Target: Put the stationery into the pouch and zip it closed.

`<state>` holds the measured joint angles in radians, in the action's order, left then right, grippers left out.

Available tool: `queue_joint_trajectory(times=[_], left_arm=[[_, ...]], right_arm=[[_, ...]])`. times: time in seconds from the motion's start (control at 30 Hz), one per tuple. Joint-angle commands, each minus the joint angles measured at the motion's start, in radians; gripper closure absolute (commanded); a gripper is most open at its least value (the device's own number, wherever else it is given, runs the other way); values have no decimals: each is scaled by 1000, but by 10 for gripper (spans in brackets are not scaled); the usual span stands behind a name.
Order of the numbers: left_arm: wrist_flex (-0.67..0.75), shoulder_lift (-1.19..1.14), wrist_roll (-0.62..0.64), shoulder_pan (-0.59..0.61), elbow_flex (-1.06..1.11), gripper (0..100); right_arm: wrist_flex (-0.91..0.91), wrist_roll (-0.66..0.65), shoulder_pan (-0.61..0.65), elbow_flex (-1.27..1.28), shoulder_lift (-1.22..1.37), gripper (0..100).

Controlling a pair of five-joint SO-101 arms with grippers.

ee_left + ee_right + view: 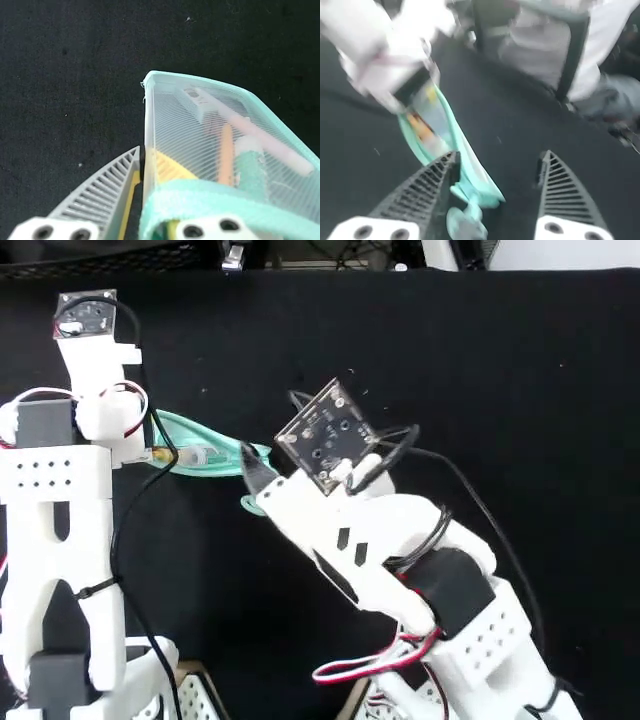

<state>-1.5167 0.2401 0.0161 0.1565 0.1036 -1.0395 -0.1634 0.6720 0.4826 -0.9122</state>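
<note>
We see the mint-green translucent mesh pouch (200, 455) held above the black table (480, 360), one end clamped tight in the left gripper (148, 453). The stationery (226, 155) is inside the pouch already: an orange pencil, a pale pink stick (260, 137), and green and yellow bits near the clamped end. So we judge loading done and the zip left. The right gripper (500, 160) sits at the pouch's far end, jaws spread wide and holding nothing, with one finger just beside the pouch edge and the mint pull tab (462, 220) right below that finger. We cannot tell how far the zip is closed; the pull is not yet gripped.
</note>
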Motion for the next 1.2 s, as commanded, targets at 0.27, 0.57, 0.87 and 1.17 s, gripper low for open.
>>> queue_joint_trajectory(times=[0.27,0.57,0.87,1.17], left_arm=[[2,-28,-3,5,71,970],[3,-28,-3,5,71,970],[3,-28,-3,5,71,970],[3,-28,-3,5,71,970]], right_arm=[[-20,3,-28,252,-13,751],[287,-40,21,496,-7,751],[476,-40,-49,593,-16,972],[384,-40,-60,591,-288,985]])
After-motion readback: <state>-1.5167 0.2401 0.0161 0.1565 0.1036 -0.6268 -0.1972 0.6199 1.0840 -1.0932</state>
